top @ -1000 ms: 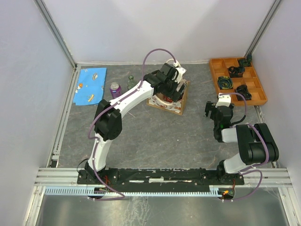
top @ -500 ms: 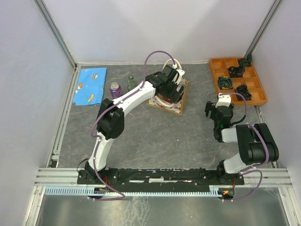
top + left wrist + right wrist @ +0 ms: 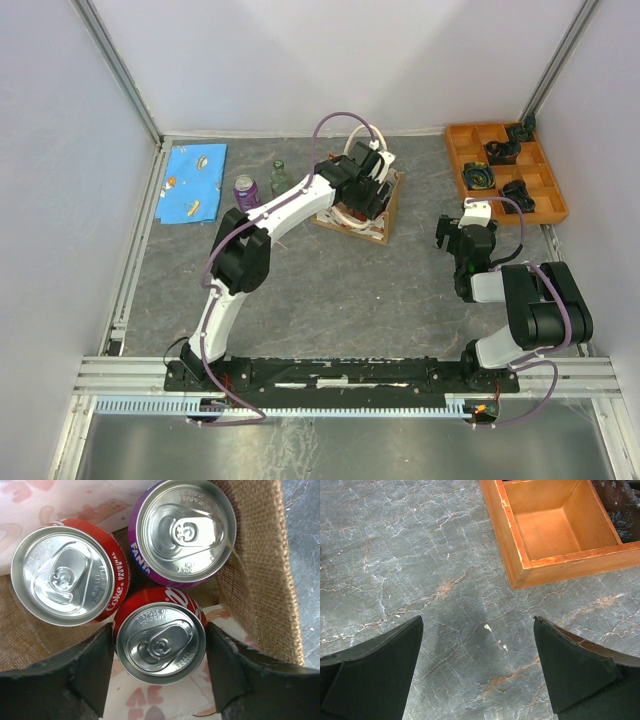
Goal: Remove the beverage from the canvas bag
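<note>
The canvas bag (image 3: 386,218) stands at the back middle of the table; its burlap wall (image 3: 260,580) shows in the left wrist view. Inside stand three cans: a red Coke can (image 3: 160,645), a second red Coke can (image 3: 62,572) and a purple Fanta can (image 3: 185,530). My left gripper (image 3: 362,190) is down in the bag's mouth. Its jaws (image 3: 160,652) have closed on the nearer Coke can, very close to its rim. My right gripper (image 3: 452,238) is open and empty over bare table (image 3: 477,630).
A purple can (image 3: 245,190), a green bottle (image 3: 279,175) and a blue patterned cloth (image 3: 193,183) lie at the back left. An orange compartment tray (image 3: 475,135) with dark items sits at the back right; its corner (image 3: 520,555) is near my right gripper.
My left arm has reached slightly farther and lower into the bag. The right arm has not moved.
</note>
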`<action>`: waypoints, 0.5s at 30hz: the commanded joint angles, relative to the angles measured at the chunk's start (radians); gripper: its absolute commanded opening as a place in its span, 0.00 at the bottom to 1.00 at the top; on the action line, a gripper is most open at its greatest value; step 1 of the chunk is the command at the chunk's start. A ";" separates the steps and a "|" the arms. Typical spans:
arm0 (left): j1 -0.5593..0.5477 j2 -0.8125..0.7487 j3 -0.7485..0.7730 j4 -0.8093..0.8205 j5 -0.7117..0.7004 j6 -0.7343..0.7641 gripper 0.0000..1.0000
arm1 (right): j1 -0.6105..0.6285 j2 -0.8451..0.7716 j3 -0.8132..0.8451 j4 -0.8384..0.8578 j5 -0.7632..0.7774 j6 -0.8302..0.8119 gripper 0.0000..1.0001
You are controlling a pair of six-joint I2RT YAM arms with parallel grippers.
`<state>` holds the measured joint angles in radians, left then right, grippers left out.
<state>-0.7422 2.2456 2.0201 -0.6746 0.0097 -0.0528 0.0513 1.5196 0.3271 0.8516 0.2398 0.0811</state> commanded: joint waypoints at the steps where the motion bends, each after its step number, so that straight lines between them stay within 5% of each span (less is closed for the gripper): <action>1: -0.002 0.035 0.027 0.000 0.012 -0.016 0.56 | -0.002 -0.010 0.030 0.026 -0.005 0.000 0.99; 6: -0.003 0.033 0.028 -0.025 0.024 -0.004 0.04 | -0.002 -0.009 0.030 0.026 -0.005 -0.001 0.99; 15: 0.000 -0.129 0.079 -0.017 0.101 0.072 0.03 | -0.003 -0.009 0.030 0.026 -0.005 0.000 0.99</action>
<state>-0.7395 2.2452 2.0308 -0.6907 0.0444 -0.0372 0.0513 1.5196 0.3271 0.8516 0.2398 0.0811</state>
